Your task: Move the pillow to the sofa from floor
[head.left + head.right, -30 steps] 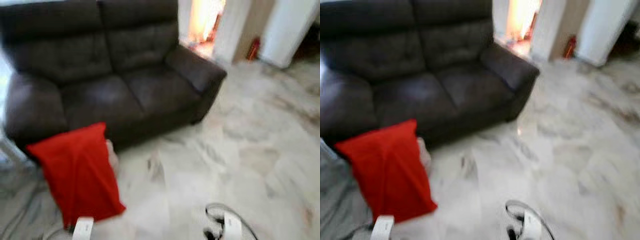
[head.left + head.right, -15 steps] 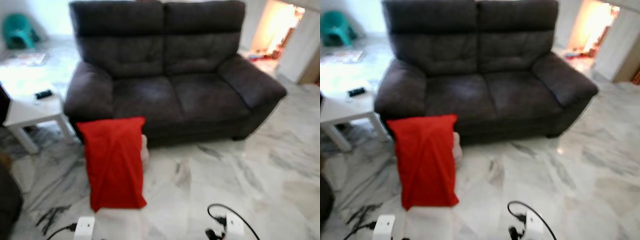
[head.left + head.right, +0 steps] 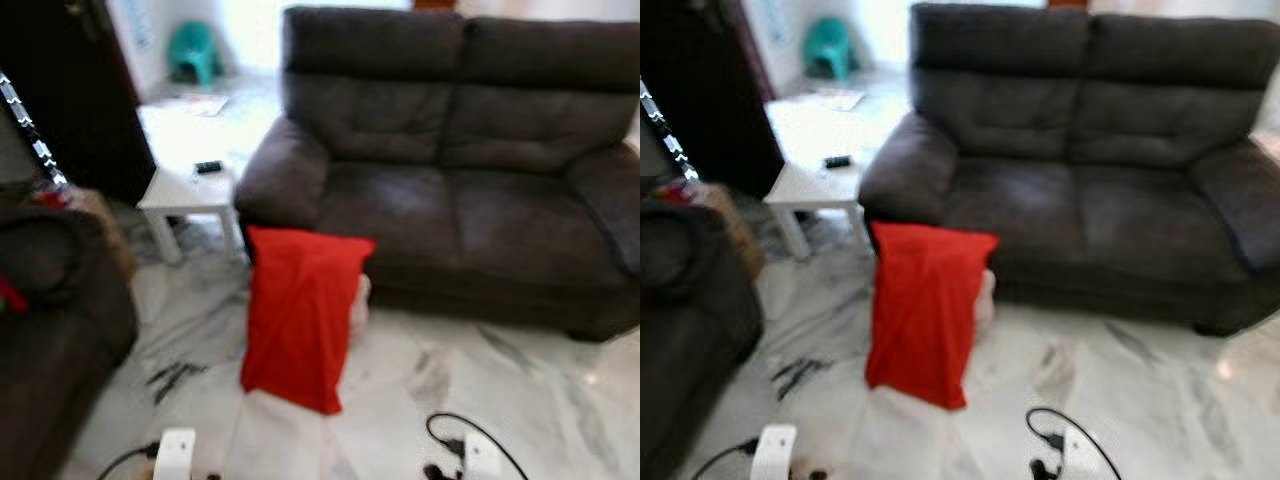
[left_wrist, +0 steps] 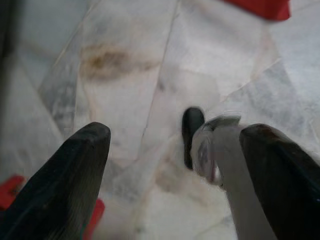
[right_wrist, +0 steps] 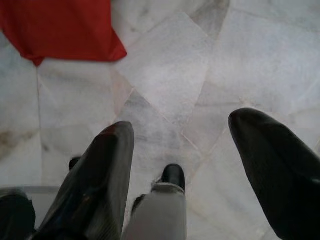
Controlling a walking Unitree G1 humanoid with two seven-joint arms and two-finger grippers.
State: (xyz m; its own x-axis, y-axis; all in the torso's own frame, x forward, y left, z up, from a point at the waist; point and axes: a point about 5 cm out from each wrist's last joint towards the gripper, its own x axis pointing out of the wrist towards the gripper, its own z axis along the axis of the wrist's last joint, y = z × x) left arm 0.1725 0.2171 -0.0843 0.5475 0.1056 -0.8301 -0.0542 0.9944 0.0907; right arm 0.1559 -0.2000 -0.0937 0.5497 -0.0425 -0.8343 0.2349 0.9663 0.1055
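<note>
The pillow (image 3: 302, 315), bright red and long, stands on end on the pale marble floor (image 3: 520, 400), its top edge leaning against the front of the sofa (image 3: 450, 180) just below the seat at the sofa's left end, its lower corner resting on the tiles. Something pale peeks out just behind its right edge; what it is cannot be made out. The sofa is a dark two-seater with tufted back cushions and rounded arms, its seat bare. Beside its left arm stands a small white side table (image 3: 190, 190) with a small dark object (image 3: 208, 166) on top. Farther back a teal stool (image 3: 193, 55) sits on the bright floor, and a dark upholstered chair (image 3: 50, 330) fills the near left. The left gripper (image 4: 175, 165) hangs low over the marble with its two black fingers spread wide apart and nothing between them; a corner of the red pillow lies well beyond it. The right gripper (image 5: 200, 165) likewise hangs above the tiles, fingers parted and holding nothing, with the pillow's lower corner well apart from its tips. The head views are somewhat blurred.
</note>
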